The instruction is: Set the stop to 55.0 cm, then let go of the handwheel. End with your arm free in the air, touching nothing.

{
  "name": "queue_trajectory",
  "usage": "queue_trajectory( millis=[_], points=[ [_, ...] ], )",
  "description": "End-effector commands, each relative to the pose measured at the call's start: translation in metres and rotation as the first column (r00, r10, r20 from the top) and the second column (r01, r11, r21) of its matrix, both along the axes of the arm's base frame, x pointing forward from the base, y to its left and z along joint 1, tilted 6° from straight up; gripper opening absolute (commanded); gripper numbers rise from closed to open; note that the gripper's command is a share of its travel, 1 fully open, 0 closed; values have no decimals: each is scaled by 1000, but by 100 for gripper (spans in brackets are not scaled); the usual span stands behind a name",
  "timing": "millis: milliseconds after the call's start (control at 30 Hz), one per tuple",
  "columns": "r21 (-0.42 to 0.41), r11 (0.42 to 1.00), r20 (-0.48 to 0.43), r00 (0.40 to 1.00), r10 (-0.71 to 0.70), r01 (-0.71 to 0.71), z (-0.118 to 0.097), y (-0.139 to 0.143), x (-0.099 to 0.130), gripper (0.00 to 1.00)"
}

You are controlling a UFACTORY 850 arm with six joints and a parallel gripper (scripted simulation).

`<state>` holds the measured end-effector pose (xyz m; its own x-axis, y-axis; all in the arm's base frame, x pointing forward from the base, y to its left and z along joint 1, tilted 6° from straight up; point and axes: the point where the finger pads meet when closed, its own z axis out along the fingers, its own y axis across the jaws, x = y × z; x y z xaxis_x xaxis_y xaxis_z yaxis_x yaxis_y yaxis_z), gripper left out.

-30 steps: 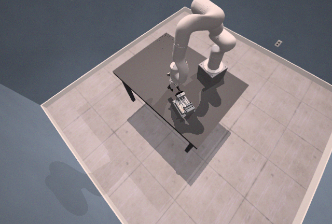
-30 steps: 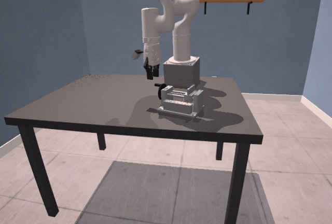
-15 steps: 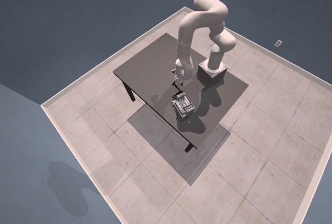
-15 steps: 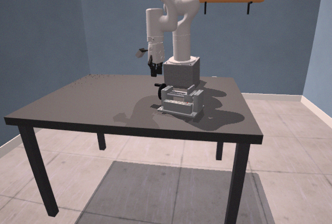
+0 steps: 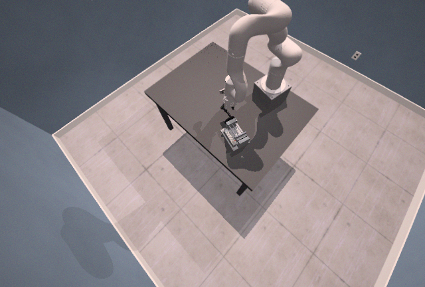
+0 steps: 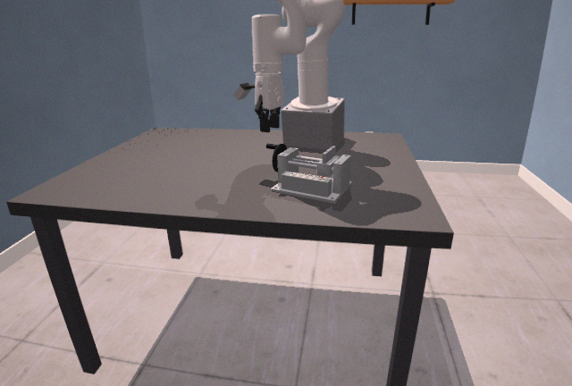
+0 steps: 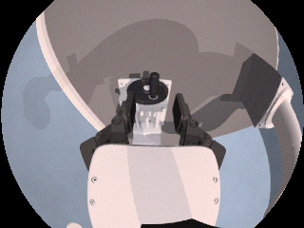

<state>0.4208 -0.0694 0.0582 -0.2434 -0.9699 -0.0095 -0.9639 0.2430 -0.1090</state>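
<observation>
A light grey stop device (image 5: 228,141) (image 6: 302,194) stands on the table. Its black handwheel (image 5: 229,119) (image 6: 277,158) (image 7: 138,97) is upright at the left end in the exterior view, with a crank handle (image 6: 270,146) (image 7: 154,83) sticking out. The stop carriage (image 6: 325,168) sits on the rods near the far end block; a small red mark shows on the scale (image 6: 305,175) close to it. The scale figures are too small to read. My gripper (image 6: 269,128) (image 7: 155,100) is open and empty, pointing down above the handle, apart from it. The wrist view shows the wheel beyond the fingers.
The dark table (image 5: 185,88) (image 6: 184,179) carries the device and the arm's grey base box (image 5: 269,99) (image 6: 311,128) behind it. Small dark specks lie at the table's back left corner in the exterior view. An orange shelf (image 6: 397,2) hangs on the back wall.
</observation>
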Motion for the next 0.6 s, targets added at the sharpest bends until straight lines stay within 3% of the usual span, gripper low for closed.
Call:
queue_trajectory(
  millis=[0, 267, 567],
  points=[
    [1, 1000, 2, 1000, 0, 0, 0, 0, 1, 57],
    [0, 1000, 1, 1000, 0, 0, -5, 0, 1, 57],
    [-3, 1000, 1, 1000, 0, 0, -33, 0, 5, 57]
  ],
)
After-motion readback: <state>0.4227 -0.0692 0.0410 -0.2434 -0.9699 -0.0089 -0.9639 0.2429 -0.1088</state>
